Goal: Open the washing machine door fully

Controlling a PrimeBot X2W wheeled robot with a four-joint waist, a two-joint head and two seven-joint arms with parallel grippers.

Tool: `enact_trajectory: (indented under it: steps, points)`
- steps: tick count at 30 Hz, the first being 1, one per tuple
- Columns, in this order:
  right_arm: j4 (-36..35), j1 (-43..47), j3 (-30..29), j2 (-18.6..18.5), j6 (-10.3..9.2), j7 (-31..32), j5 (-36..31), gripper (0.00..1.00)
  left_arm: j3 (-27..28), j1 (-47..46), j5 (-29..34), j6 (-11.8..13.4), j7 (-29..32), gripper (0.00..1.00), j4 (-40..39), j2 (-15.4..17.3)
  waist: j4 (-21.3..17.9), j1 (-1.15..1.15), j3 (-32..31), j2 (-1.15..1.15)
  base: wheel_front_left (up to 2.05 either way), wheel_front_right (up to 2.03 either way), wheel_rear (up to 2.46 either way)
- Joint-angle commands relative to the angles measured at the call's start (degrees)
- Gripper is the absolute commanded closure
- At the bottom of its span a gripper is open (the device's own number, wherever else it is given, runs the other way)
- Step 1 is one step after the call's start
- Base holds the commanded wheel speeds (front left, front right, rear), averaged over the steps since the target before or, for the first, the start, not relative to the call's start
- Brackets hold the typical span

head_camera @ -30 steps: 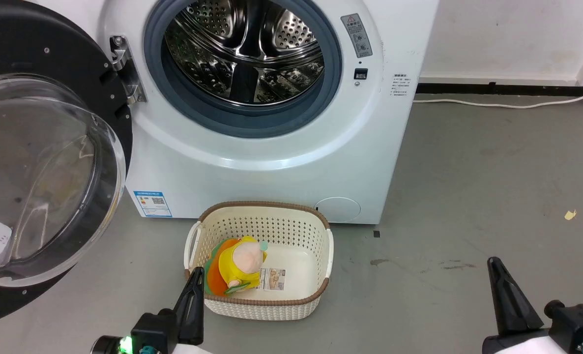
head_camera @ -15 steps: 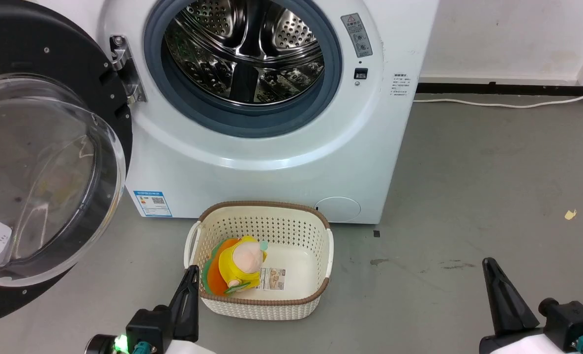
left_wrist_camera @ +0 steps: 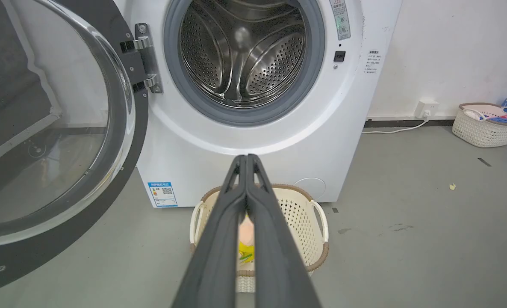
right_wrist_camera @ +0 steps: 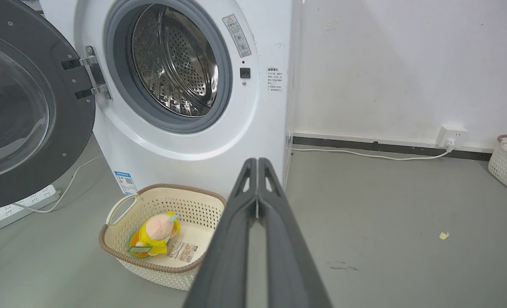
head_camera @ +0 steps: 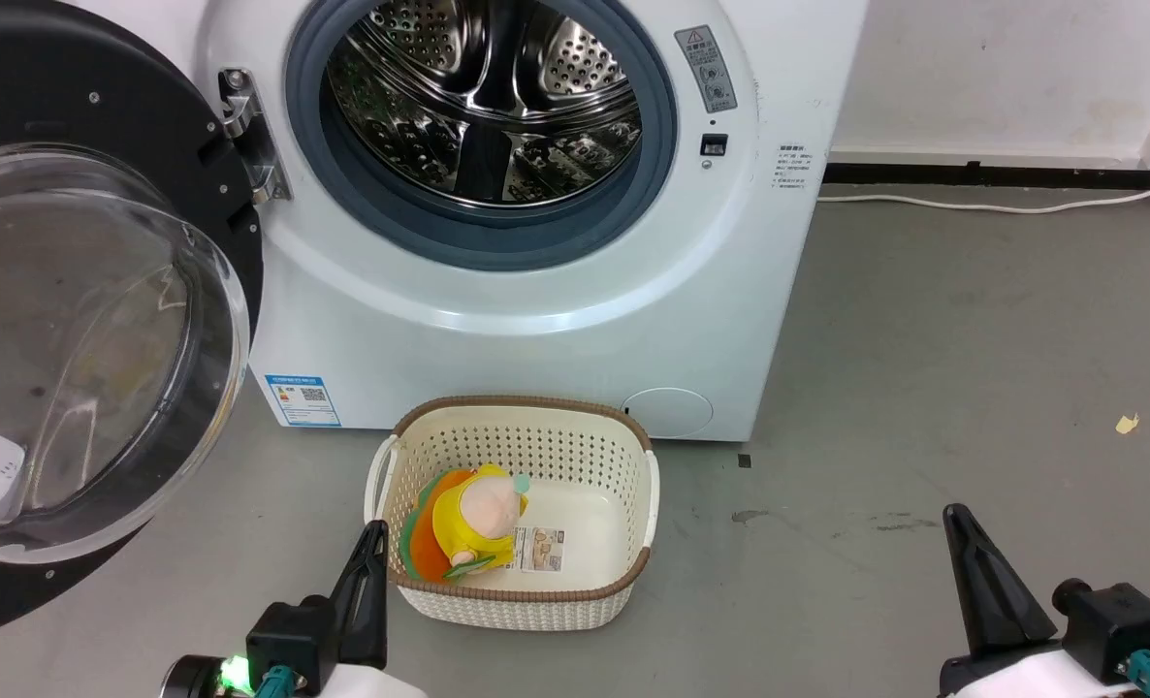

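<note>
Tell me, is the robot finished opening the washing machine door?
It looks finished. The door stands wide open on its hinge, and the whole drum shows. Nothing is in hand: the left gripper and right gripper are shut, empty and low, away from the door. Nothing seems left.

The left gripper (head_camera: 373, 535) sits at the lower left of the head view and the right gripper (head_camera: 954, 519) at the lower right. Both point up-frame. On each, the two dark fingers are pressed together with the tips touching.
</note>
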Motion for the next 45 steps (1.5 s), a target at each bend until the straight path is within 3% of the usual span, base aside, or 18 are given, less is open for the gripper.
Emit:
enact_trajectory:
  steps: [1,45]
  points:
    - [-0.31,-0.50,0.14,0.09,0.01,0.35,-0.44,1.00,0.38,-0.56,0.52,-0.17,0.32,1.00,-0.34,-0.27,0.01,0.00,0.00,0.00,0.00,0.00,0.00]
    - [-1.89,-1.76,1.68,0.20,0.03,5.52,-2.41,1.00,3.21,-1.43,2.38,-0.82,5.47,1.00,-2.82,-0.67,0.44,0.00,0.15,0.00,0.00,0.00,0.00]
